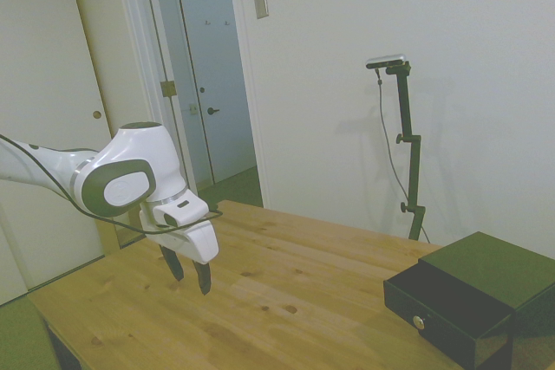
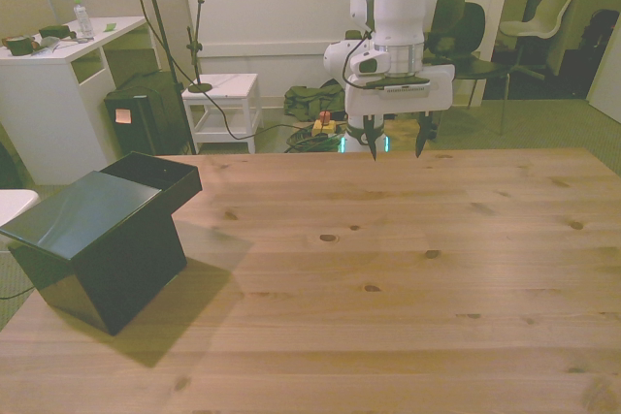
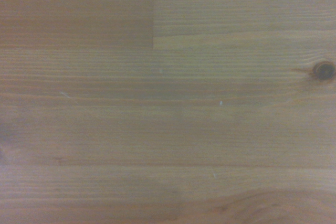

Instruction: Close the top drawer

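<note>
My gripper [image 2: 395, 150] hangs above wooden table [image 2: 388, 278], fingers apart, holding nothing. Wrist view shows only bare wood.

Top drawer [image 1: 447, 305] sticks out of black cabinet [image 1: 499, 266], well apart from me, at front view's left. Small pale knob [image 1: 419, 322] on flat drawer front.

Drawer looks hard and stiff, probably light, should slide straight in. No need to grab. Best spot, I think: push flat front, near knob, in middle. Off-middle push may jam drawer. Cabinet looks light too, so hard push could slide whole box.
</note>
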`<control>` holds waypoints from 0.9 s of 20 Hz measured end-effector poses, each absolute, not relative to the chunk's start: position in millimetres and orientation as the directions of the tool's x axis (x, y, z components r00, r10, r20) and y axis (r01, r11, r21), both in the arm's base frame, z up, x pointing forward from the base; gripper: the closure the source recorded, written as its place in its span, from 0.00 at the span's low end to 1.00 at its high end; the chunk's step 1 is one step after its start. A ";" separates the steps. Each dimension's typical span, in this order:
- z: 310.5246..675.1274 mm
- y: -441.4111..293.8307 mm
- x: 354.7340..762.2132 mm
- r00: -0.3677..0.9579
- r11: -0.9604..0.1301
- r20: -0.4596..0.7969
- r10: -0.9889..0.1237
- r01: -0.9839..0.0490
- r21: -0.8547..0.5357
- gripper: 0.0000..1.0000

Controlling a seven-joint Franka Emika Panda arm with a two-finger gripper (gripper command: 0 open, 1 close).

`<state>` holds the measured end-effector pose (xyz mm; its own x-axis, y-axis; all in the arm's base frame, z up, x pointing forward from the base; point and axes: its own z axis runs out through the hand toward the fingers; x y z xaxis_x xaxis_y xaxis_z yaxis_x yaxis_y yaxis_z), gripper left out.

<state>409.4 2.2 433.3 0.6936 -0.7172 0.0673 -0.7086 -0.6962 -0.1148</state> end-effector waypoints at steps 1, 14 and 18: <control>433.1 2.2 409.6 0.694 -0.697 0.068 -0.716 -0.708 -0.113 0.00; 436.2 -159.6 416.3 0.403 -0.415 0.107 -0.909 -0.899 -0.139 0.00; 453.6 -219.6 420.7 0.299 -0.317 0.125 -0.946 -0.933 -0.170 0.00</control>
